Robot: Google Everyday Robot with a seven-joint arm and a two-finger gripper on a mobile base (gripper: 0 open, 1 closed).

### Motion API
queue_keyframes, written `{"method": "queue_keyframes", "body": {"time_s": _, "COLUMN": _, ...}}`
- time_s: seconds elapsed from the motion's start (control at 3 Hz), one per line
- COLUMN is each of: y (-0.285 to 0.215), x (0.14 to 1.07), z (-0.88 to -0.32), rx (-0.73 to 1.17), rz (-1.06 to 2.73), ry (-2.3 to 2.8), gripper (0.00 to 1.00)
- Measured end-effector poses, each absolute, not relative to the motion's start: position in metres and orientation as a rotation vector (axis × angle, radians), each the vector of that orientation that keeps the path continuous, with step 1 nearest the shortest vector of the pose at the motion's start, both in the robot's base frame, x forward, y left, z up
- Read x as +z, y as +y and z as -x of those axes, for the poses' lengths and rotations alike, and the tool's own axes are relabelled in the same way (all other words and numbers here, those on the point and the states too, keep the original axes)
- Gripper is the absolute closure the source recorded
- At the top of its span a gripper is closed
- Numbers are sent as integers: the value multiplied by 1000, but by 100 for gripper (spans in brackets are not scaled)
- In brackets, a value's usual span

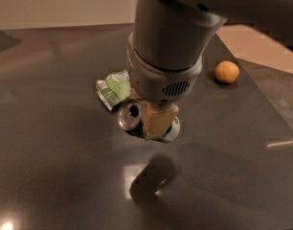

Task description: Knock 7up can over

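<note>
The glossy, mirror-smooth dark table (50, 166) throws back the lights around the shiny aluminium 7up can (129, 116), across whose middle sits the gripper (157, 123), matt tan under a smooth grey plastic-looking wrist housing, near a crinkled, slightly glossy green-and-white snack bag (114, 87) and a matt round orange object (227, 72).

Dark, glossy counter (50, 143) filling most of the view. Crumpled green-and-white snack bag (114, 87) lying flat near the middle, a little toward the far edge, just beside the hand (153, 126) poised low over the counter's middle. Small round orange thing (227, 72) resting alone toward the far right corner, well apart from the bag. Bright glare spot (5, 224) at the near left corner, thin light streak (283, 143) by the right edge. Pale wall (60, 6) beyond the far edge.
</note>
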State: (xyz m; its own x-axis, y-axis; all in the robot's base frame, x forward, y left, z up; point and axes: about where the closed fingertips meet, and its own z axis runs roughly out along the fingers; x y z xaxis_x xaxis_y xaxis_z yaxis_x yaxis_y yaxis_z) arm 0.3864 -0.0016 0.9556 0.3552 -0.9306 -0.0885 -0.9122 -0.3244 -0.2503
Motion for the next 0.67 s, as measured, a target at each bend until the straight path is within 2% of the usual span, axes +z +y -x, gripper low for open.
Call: {"method": "queue_keyframes", "body": {"time_s": 0.67, "y": -9, "x": 918, "z": -387, "rx": -178, "rz": 2625, "ry": 1550, "gripper": 100}}
